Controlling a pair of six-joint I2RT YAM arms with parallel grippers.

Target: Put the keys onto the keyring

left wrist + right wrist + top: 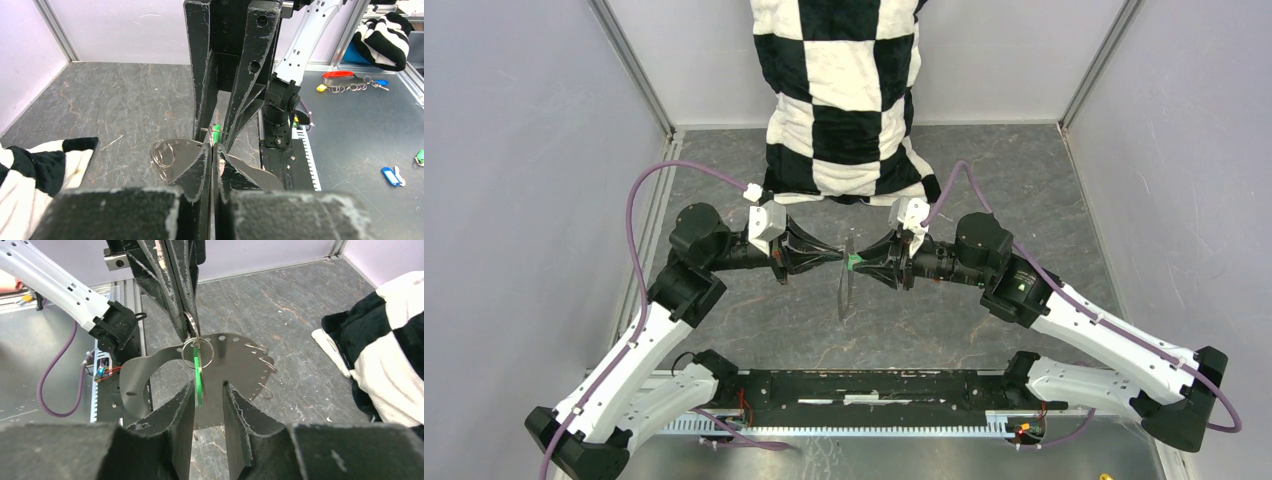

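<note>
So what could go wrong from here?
The green key hangs edge-on between the parted fingers of the right gripper, unclamped, so it may swing, or slip off the small ring if it is not fully threaded. The left gripper pinches the keyring only by its thin edge, so a tug from the other arm could twist it loose.

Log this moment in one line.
left gripper: shut on keyring; right gripper: open around green key; green key: dangling at keyring
</note>
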